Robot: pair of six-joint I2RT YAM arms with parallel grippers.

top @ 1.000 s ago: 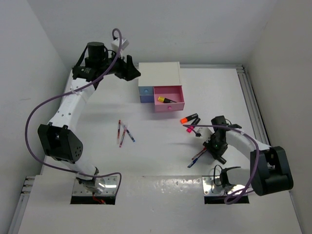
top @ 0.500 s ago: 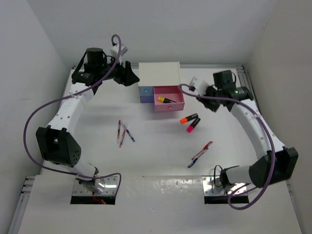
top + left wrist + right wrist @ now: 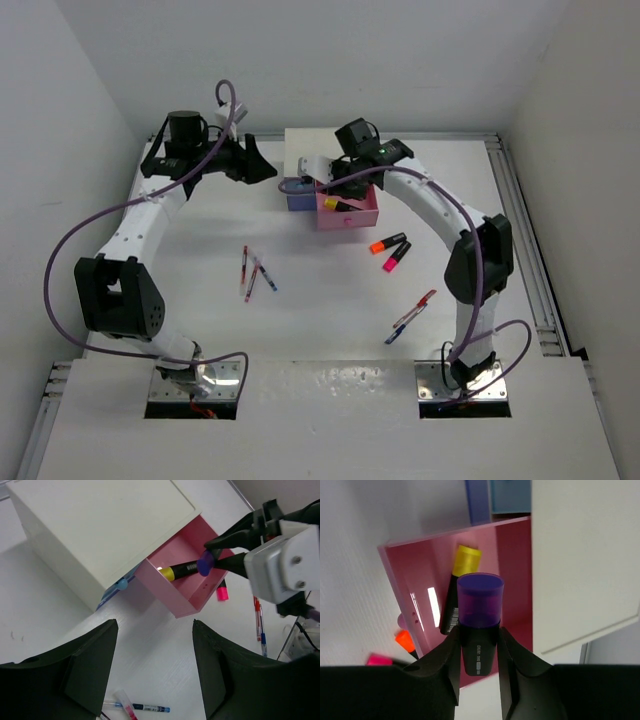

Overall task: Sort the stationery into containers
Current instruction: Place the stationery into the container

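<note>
Right jaws newly over glossy pink drawer [image 3: 515,575], around stubby purple highlighter [image 3: 480,600]

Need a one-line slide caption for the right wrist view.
Right pincer holds a purple highlighter over the open pink drawer, with a yellow highlighter lying inside.

Held purple hiliter [image 3: 480,620] over open pink drawer [image 3: 515,575] w/ yellow hiliter [image 3: 465,562] inside.
</note>
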